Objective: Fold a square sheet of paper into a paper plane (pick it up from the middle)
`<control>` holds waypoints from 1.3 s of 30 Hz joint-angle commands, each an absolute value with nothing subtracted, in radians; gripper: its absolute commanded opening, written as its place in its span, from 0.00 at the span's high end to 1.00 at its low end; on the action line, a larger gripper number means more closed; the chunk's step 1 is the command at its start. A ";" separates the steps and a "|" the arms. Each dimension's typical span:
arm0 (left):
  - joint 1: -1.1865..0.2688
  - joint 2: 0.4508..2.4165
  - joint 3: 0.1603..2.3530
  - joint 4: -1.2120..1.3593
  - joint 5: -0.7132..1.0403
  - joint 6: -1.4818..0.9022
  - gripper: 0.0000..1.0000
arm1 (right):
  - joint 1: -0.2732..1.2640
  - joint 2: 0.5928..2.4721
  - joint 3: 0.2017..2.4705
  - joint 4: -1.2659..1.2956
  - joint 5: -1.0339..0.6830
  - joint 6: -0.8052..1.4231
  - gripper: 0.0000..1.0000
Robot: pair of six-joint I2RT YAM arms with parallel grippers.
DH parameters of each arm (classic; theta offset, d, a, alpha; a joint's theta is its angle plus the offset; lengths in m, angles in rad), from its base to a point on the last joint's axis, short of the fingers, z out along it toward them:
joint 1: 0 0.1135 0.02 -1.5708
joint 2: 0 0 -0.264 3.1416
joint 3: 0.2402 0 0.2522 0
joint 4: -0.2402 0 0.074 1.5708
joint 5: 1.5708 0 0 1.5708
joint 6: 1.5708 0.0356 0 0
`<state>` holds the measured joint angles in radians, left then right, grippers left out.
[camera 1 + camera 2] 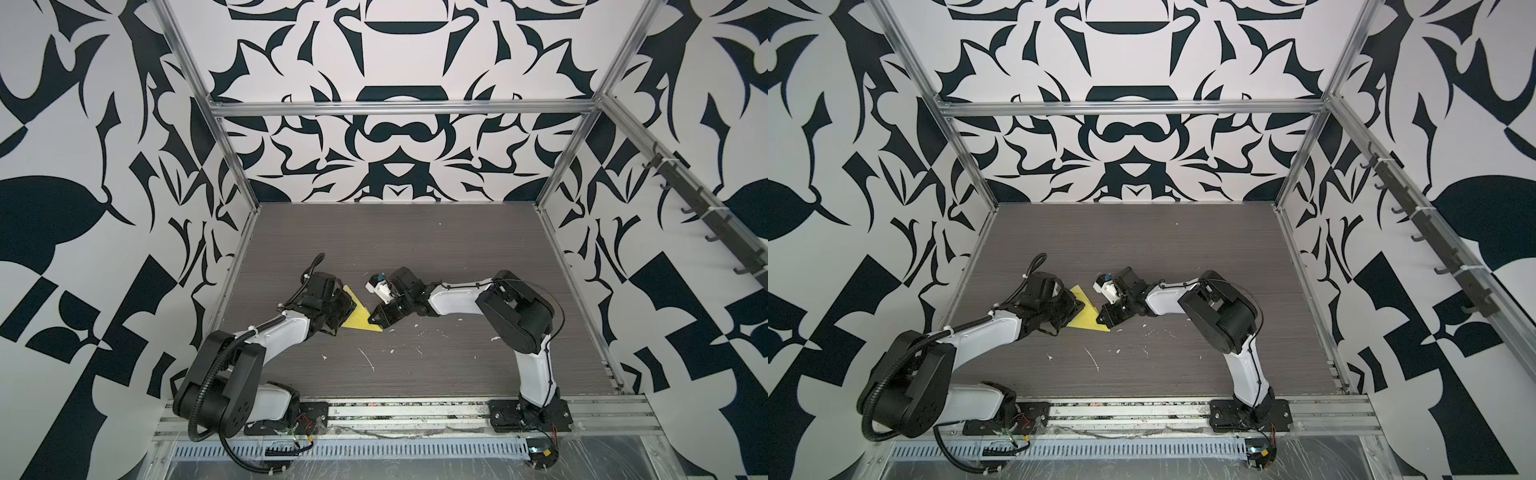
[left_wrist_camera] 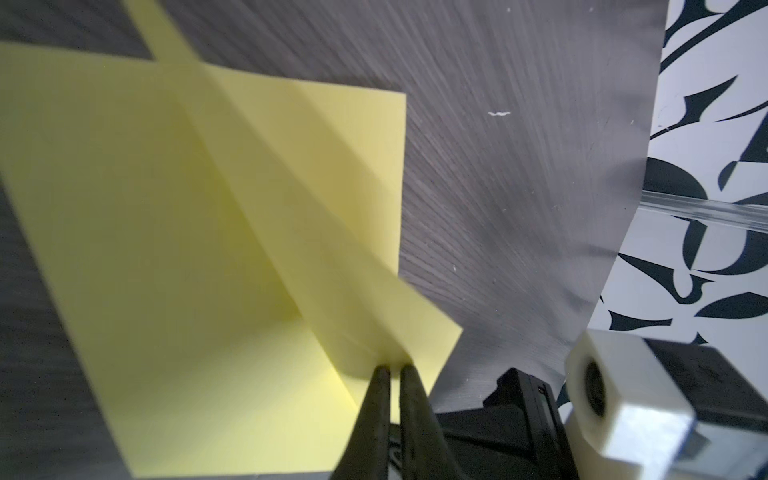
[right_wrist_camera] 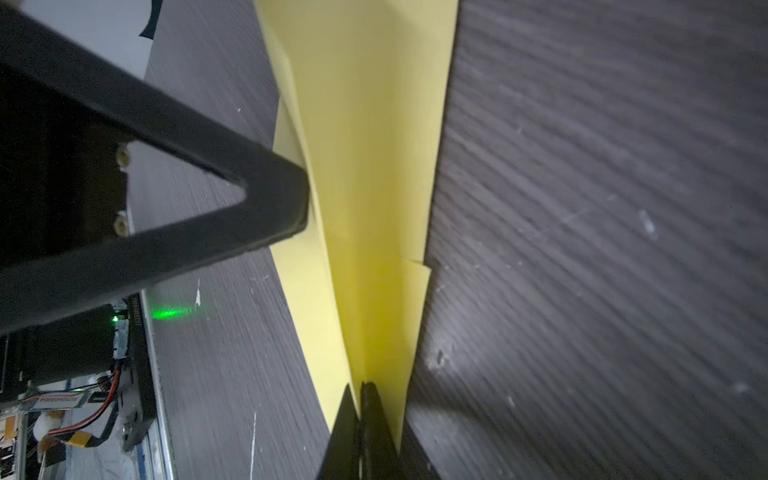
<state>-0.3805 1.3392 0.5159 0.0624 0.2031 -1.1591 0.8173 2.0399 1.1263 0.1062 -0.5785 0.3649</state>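
Pinching the paper plane (image 1: 360, 321) by its raised centre fold at opposite ends, left gripper (image 2: 392, 370) and right gripper (image 3: 360, 395) are both clenched on it, low at the bench (image 1: 415, 249) between the arms (judged feather-light, limp, easily creased: hold the layered fold, never a wing).

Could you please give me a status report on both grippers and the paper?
Left gripper shut on raised crease of folded yellow paper plane. Right gripper shut on it too. Nothing blocking.

Yellow paper plane (image 3: 374, 145), right gripper (image 3: 363, 399) jaws pinching its end, grey table (image 3: 582, 208)
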 commanded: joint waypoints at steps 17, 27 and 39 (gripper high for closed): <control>-0.422 1.383 0.525 0.067 0.188 -1.166 0.91 | 0.808 2.120 1.112 -0.056 -0.485 0.408 0.94; -0.421 1.443 0.557 0.063 0.182 -1.164 0.91 | 0.807 2.128 1.123 -0.071 -0.492 0.406 0.90; -0.421 1.458 0.567 0.032 0.167 -1.169 0.91 | 0.801 2.138 1.135 -0.094 -0.497 0.414 0.89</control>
<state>-0.4194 1.4406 0.5446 0.0624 0.1875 -1.1625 0.8036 2.0598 1.1622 0.0566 -0.6212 0.4152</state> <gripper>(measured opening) 0.088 0.108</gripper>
